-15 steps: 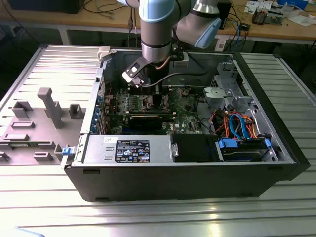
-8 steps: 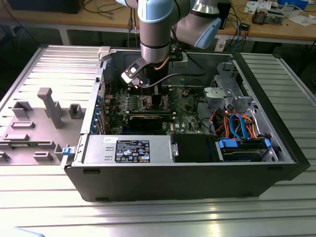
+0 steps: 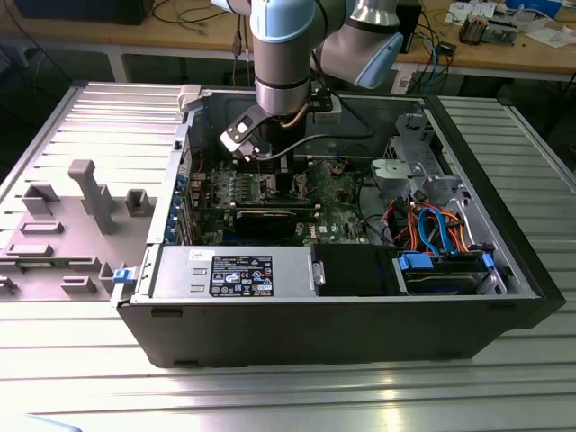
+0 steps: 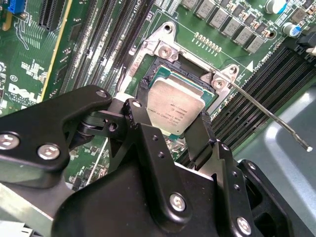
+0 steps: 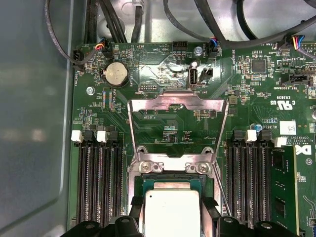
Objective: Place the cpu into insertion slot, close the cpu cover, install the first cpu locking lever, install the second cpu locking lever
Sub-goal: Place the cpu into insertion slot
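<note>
While above insertion slot (image 4: 148, 74), cpu (image 4: 175, 106) w/ small print in pinch of fingers (image 4: 196, 134); cpu cover (image 5: 168, 100) open.

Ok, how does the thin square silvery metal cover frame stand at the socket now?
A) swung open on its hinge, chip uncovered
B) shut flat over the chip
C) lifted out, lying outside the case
A: in the first wrist view the cpu cover is swung back from its hinge, and the silver-topped cpu at the insertion slot is bare.
</note>
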